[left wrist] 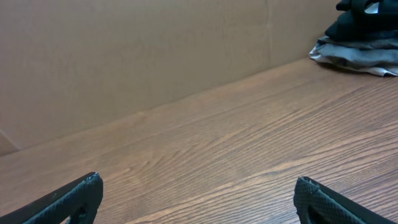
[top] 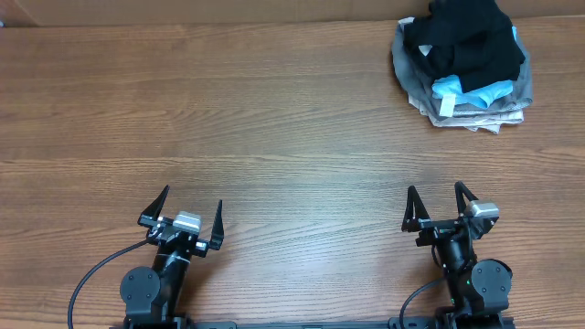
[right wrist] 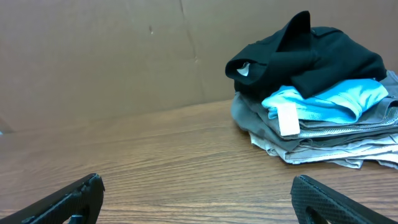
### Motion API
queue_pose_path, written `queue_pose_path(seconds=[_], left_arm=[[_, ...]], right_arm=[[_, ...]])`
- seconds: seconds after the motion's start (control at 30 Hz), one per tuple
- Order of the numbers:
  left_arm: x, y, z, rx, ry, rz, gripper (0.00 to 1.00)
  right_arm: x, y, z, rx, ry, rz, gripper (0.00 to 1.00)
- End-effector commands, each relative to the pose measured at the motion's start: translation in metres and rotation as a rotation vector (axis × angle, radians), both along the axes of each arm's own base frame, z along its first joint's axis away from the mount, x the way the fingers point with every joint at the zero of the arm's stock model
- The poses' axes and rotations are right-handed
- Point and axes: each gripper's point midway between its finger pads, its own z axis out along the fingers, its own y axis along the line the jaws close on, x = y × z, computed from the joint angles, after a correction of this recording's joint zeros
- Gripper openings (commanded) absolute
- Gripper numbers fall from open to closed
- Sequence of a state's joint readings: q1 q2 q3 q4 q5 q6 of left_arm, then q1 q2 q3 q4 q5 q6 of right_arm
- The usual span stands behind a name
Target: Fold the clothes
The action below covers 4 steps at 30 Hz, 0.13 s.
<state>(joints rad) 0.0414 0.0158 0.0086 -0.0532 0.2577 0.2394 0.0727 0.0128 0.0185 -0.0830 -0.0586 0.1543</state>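
Near edge, left side: left gripper, matte black, with two thin pointed fingers, finely stippled on the inner face. Spreads wide, grips nothing, points out across bare wood. Trails a black cable in a loose curve from the base.

Near edge, right side: right gripper, same slim black prongs, tips up and well apart. Gapes likewise, holds nothing.

Under and beyond both: table, smooth brown wood-grain laminate with long streaks from left to right.

Far right corner: a pile of clothing.
- At the bottom, grey and beige folded garments, flat and layered, with edges fanned and slightly ragged.
- On those, light blue shirt, smooth and bunched, with a white rectangular tag hanging over the front.
- On top, black garment, soft, matte and crumpled into a lump, with a peaked fold at the crest and a small white patch at the left end.

Black garment relative to the grippers: lies well apart from both and touches neither. Sits ahead and slightly right of the right gripper, and diagonally far across the table from the left one. Shows in the left wrist view only as a dark mound at the upper right corner.

Behind everything: cardboard wall, plain brown and flat, with a vertical crease
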Motion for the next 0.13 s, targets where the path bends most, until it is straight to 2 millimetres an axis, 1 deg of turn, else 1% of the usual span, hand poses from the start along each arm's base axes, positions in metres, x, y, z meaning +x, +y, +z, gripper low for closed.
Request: queue_pose_path(seconds=[0.0,0.1], left_arm=[[0.0,0.0023,0.0008,0.001,-0.008,0.011,1.0],[0.0,0.0023,0.0008,0.001,-0.008,0.011,1.0]], right_arm=[[0.0002,-0.001,-0.0022,0.003,-0.002,-0.008,1.0],[0.0002,-0.001,-0.0022,0.003,-0.002,-0.008,1.0]])
